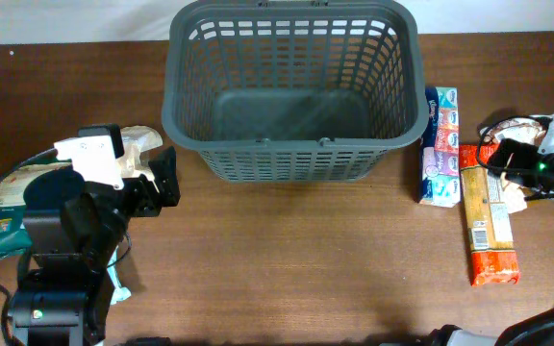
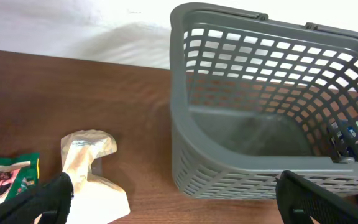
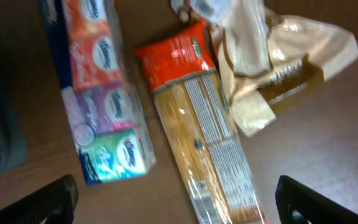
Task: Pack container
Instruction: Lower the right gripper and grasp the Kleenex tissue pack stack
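Observation:
The container (image 1: 176, 125), a large dark grey slotted basket, stands at the back middle of the table with nothing inside. In the left wrist view it fills the right half. My left gripper (image 1: 162, 178) is open, left of the basket's front corner, with a pale paper bag (image 2: 89, 155) by its left finger. My right gripper (image 1: 510, 159) is open above a long spaghetti pack (image 3: 197, 124), with a tissue multipack (image 3: 101, 106) to its left. Neither gripper (image 2: 176, 200) (image 3: 179, 202) holds anything.
A green snack bag (image 1: 12, 207) lies under the left arm, beside the pale bag (image 1: 138, 144). Right of the basket lie the tissue pack (image 1: 440, 144), the spaghetti (image 1: 489, 226) and a crumpled tan bag (image 3: 284, 68). Brown table in front of the basket is bare.

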Available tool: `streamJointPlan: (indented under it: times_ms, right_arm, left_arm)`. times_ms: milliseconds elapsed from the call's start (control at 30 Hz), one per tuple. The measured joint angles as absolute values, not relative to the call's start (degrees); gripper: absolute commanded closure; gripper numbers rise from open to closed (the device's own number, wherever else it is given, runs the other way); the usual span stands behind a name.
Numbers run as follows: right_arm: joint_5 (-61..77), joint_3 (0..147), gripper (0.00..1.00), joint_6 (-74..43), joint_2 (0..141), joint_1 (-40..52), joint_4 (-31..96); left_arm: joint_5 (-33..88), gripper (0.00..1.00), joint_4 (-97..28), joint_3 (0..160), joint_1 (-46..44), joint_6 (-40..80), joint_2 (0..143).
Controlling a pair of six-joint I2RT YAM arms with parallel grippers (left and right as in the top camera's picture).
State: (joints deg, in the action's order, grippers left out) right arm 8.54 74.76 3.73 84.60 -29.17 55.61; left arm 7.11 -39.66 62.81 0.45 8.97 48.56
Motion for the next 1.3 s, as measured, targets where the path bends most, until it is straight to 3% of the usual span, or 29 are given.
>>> streamJointPlan:
  times_ms: [367,633,1300]
  right_arm:
    - [12.0,74.8,0.01,14.4,85.1,-29.0,50.9]
    - [12.4,74.8,0.01,21.0,94.2,-26.5,49.7]
    - [9.5,74.8,0.01,22.7,99.6,-15.9,44.3]
  left_arm:
    - [7.1,0.01,-39.7,62.8,0.4,9.0,48.6]
    - [7.1,0.01,-39.8,62.8,0.4,9.0,48.6]
    - [7.1,0.01,-40.4,62.8,0.4,9.0,48.6]
